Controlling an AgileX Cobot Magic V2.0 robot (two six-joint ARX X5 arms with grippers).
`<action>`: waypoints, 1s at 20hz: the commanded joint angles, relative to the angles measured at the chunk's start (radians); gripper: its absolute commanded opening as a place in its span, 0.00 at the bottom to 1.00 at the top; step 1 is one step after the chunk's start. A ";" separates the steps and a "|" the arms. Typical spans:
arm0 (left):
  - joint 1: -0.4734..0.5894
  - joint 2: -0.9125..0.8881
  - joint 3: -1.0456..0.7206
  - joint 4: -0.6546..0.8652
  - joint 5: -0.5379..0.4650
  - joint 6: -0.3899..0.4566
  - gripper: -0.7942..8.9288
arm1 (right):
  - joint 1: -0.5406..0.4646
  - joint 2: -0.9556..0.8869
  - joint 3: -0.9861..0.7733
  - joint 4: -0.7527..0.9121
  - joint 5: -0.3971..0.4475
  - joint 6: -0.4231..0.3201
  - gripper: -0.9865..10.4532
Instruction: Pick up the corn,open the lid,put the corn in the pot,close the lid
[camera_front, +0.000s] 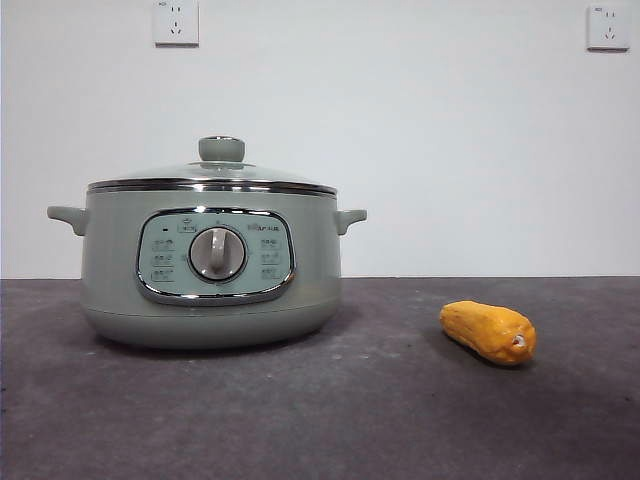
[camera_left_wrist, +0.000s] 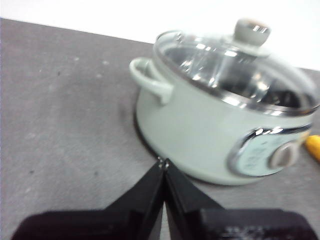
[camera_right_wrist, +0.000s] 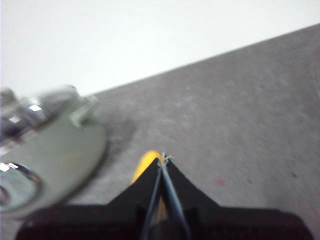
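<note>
Yellow-orange, the corn (camera_front: 488, 332) lies loose on the dark table (camera_front: 320, 420), well apart from the pot (camera_front: 208, 265), probably left in the open for an easy grasp. The lid (camera_front: 215, 172) sits closed on the pot. Its panel (camera_front: 215, 255) labels are too small to read. The right gripper (camera_right_wrist: 164, 161) is short of the corn, pointing toward it, jaws together; the left gripper (camera_left_wrist: 163, 162) waits beside the pot, jaws together.

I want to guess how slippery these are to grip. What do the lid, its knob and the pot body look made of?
The lid looks like clear glass in a polished steel rim: the pot's inside shows through it in the left wrist view. Its knob seems matte sage-green plastic, possibly with a shiny cap. The pot body looks satin-painted metal or plastic; I cannot tell which.
</note>
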 joint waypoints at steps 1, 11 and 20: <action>0.003 0.017 0.068 -0.039 0.040 -0.014 0.08 | 0.000 0.027 0.089 -0.039 -0.015 0.029 0.08; 0.003 0.193 0.415 -0.352 0.092 0.056 0.08 | 0.000 0.272 0.512 -0.444 -0.107 -0.148 0.08; 0.003 0.338 0.650 -0.572 0.235 0.154 0.08 | 0.000 0.544 0.858 -0.882 -0.114 -0.381 0.08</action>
